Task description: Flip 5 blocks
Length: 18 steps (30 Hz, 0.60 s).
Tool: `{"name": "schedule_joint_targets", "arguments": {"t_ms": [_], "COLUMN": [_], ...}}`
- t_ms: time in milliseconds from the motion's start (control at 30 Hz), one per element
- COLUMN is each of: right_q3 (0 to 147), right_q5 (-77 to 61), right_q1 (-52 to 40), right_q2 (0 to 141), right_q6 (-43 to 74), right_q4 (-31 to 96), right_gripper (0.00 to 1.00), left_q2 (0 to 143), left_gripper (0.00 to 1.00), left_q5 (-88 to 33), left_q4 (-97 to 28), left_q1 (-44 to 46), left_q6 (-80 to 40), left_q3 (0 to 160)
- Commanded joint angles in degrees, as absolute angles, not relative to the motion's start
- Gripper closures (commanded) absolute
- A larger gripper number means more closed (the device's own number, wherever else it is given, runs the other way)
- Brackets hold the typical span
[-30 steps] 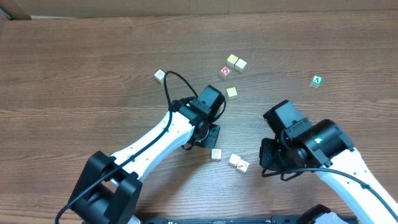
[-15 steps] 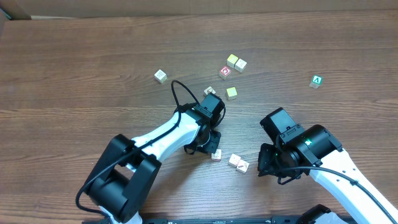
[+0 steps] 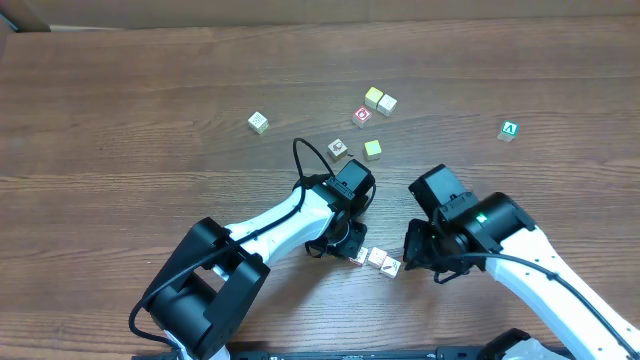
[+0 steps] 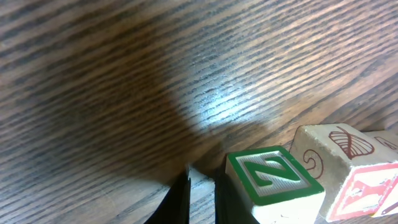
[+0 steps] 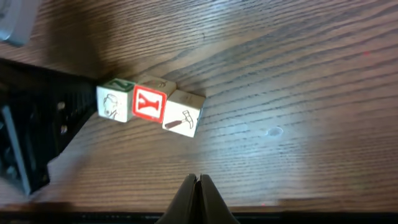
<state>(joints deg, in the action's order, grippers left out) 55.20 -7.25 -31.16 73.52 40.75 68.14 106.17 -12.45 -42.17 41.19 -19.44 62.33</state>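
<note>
Block marked Z [image 4: 273, 177] now touches the neighbouring block [image 5: 152, 104], previously apart.

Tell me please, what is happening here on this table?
Two robot arms are working on small picture blocks on a wooden table. Three of them lie in a row near the front: a green Z block, a red letter block and a hammer block. The left pincer is shut and sits low, close beside the Z block, holding nothing. The right pincer is also shut and empty, a little short of the row. Other cubes lie scattered farther back.
</note>
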Motion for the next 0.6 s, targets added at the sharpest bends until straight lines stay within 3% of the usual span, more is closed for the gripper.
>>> {"name": "schedule_joint_targets", "arguments": {"t_ms": [0, 433, 567], "right_q3": [54.7, 54.7, 55.53], "right_q5": [-7.16, -7.14, -7.09], "right_q1": [-31.09, -31.09, -30.98], "right_q2": [75.5, 85.32, 85.25], "right_q6": [41.39, 38.98, 38.85], "right_q4": [67.05, 54.65, 54.08], "right_gripper": [0.96, 0.96, 0.96], "left_q2": [107.37, 106.59, 105.62], "left_gripper": [0.92, 0.96, 0.67], "left_q5": [-11.94, -7.9, -7.46], "left_q4": [-42.41, -43.33, -43.09], "left_q1": [41.08, 31.64, 26.57], "left_q6": [-21.3, -23.16, -19.97], "left_q3": [61.91, 62.65, 65.73]}}
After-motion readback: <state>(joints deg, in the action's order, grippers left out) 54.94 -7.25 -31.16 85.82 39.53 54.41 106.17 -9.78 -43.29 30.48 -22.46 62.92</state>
